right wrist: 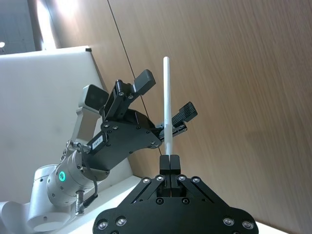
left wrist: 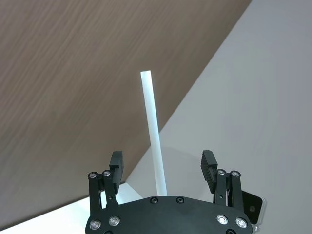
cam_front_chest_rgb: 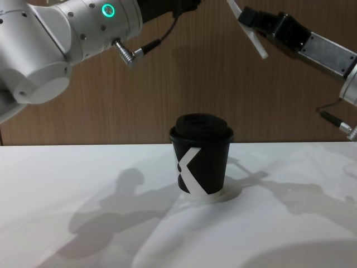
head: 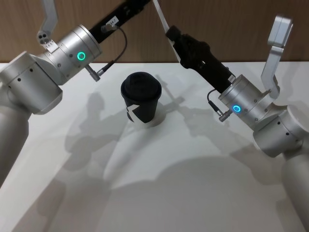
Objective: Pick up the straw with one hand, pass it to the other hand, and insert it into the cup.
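The right end effector point(right wrist: 169, 163), clamped partway along the white straw point(right wrist: 167, 97), holds it aloft; the left end effector point(left wrist: 162, 163) stands wide, fingers point(left wrist: 208, 165) either side of the straw, not touching. Below, the black lidded cup point(cam_front_chest_rgb: 201, 159), marked with a white K, stands upright on the white counter point(cam_front_chest_rgb: 83, 184).

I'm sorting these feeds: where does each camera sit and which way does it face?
Head view: from the head, down at the table and cup; left arm and right arm show.
Chest view: lower, across at the cup's side; both arms up high.
Left wrist view: along the open left gripper around the straw, wall behind.
Right wrist view: along the right gripper shut on the straw; left gripper beyond.
Shared: both wrist views see the straw.
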Controlling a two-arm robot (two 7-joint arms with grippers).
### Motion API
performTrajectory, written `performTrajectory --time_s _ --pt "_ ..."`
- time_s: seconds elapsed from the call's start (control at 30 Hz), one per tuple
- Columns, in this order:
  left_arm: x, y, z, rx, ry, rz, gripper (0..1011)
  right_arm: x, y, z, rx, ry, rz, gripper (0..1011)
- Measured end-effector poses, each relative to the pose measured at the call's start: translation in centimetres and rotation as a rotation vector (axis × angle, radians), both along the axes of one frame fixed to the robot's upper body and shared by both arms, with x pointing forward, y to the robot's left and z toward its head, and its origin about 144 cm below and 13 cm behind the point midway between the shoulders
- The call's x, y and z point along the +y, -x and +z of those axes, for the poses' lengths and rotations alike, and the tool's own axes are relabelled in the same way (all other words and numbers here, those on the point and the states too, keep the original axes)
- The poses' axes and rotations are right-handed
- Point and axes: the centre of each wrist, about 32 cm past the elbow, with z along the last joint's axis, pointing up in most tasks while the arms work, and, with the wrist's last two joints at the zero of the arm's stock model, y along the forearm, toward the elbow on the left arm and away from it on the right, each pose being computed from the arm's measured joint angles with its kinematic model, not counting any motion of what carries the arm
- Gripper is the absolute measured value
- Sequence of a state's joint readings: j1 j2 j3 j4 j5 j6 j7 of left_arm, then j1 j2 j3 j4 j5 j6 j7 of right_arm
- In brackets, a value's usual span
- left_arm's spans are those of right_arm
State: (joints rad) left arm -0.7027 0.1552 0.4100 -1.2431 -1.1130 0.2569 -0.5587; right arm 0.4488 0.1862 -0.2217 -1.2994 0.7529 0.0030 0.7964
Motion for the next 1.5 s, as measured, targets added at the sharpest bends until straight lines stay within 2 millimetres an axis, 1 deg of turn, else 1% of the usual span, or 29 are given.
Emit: performTrajectory --time_s 0.17,0.2,0.23,0.3,0.33,0.37,0.4,0.43,0.47,0.5,0.53,0.57,0.6,0.63,0.7,0.8,0.83,0.93,1.0,1.1,1.17,1.2,1.23,1.3,1.5 --pt "-0.16 -0.36 0.20 -0.002 -0.003 -0.029 1003 0.00 0.00 0.00 0.000 0.000 0.000 7" --pt "-0.18 -0.40 0.22 -0.002 -0.004 -0.033 975 0.00 0.00 0.00 0.000 0.000 0.000 7" --pt "-0.22 -0.49 0.27 -0.001 -0.005 -0.038 975 0.00 0.00 0.00 0.000 0.000 0.000 7" --pt "-0.24 -0.56 0.33 0.000 -0.005 -0.044 944 0.00 0.00 0.00 0.000 0.000 0.000 7" --pt "-0.26 -0.62 0.37 0.001 -0.007 -0.048 914 0.00 0.00 0.00 0.000 0.000 0.000 7" --pt "-0.27 -0.65 0.38 0.002 -0.007 -0.049 914 0.00 0.00 0.00 0.000 0.000 0.000 7" --pt "-0.27 -0.67 0.41 0.002 -0.008 -0.050 867 0.00 0.00 0.00 0.000 0.000 0.000 7" --pt "-0.27 -0.68 0.43 0.003 -0.008 -0.051 845 0.00 0.00 0.00 0.000 0.000 0.000 7" --pt "-0.30 -0.72 0.48 0.004 -0.009 -0.054 794 0.00 0.00 0.00 0.000 0.000 0.000 7" --pt "-0.31 -0.73 0.48 0.005 -0.009 -0.054 794 0.00 0.00 0.00 0.000 0.000 0.000 7" --pt "-0.32 -0.75 0.51 0.006 -0.010 -0.056 734 0.00 0.00 0.00 0.000 0.000 0.000 7" --pt "-0.31 -0.76 0.54 0.006 -0.010 -0.056 734 0.00 0.00 0.00 0.000 0.000 0.000 7" --pt "-0.30 -0.77 0.54 0.007 -0.010 -0.056 675 0.00 0.00 0.00 0.000 0.000 0.000 7" --pt "-0.30 -0.77 0.55 0.007 -0.011 -0.056 655 0.00 0.00 0.00 0.000 0.000 0.000 7" --pt "-0.28 -0.77 0.56 0.009 -0.010 -0.056 584 0.00 0.00 0.00 0.000 0.000 0.000 7" --pt "-0.22 -0.77 0.55 0.011 -0.010 -0.055 496 0.00 0.00 0.00 0.000 0.000 0.000 7" --pt "-0.22 -0.77 0.56 0.011 -0.010 -0.055 496 0.00 0.00 0.00 0.000 0.000 0.000 7" --pt "-0.21 -0.72 0.64 0.010 -0.009 -0.055 349 0.00 0.00 0.00 0.000 0.000 0.000 7" --pt "-0.21 -0.67 0.67 0.010 -0.008 -0.055 310 0.00 0.00 0.00 0.000 0.000 0.000 7" --pt "-0.21 -0.62 0.71 0.009 -0.008 -0.055 186 0.00 0.00 0.00 0.000 0.000 0.000 7" --pt "-0.20 -0.56 0.72 0.009 -0.008 -0.054 126 0.00 0.00 0.00 0.000 0.000 0.000 7" --pt "-0.21 -0.52 0.73 0.008 -0.008 -0.054 126 0.00 0.00 0.00 0.000 0.000 0.000 7" --pt "-0.22 -0.50 0.75 0.008 -0.007 -0.054 75 0.00 0.00 0.00 0.000 0.000 0.000 7" --pt "-0.21 -0.46 0.75 0.008 -0.007 -0.053 49 0.00 0.00 0.00 0.000 0.000 0.000 7" --pt "-0.19 -0.26 0.79 0.008 -0.007 -0.050 17 0.00 0.00 0.00 0.000 0.000 0.000 7"
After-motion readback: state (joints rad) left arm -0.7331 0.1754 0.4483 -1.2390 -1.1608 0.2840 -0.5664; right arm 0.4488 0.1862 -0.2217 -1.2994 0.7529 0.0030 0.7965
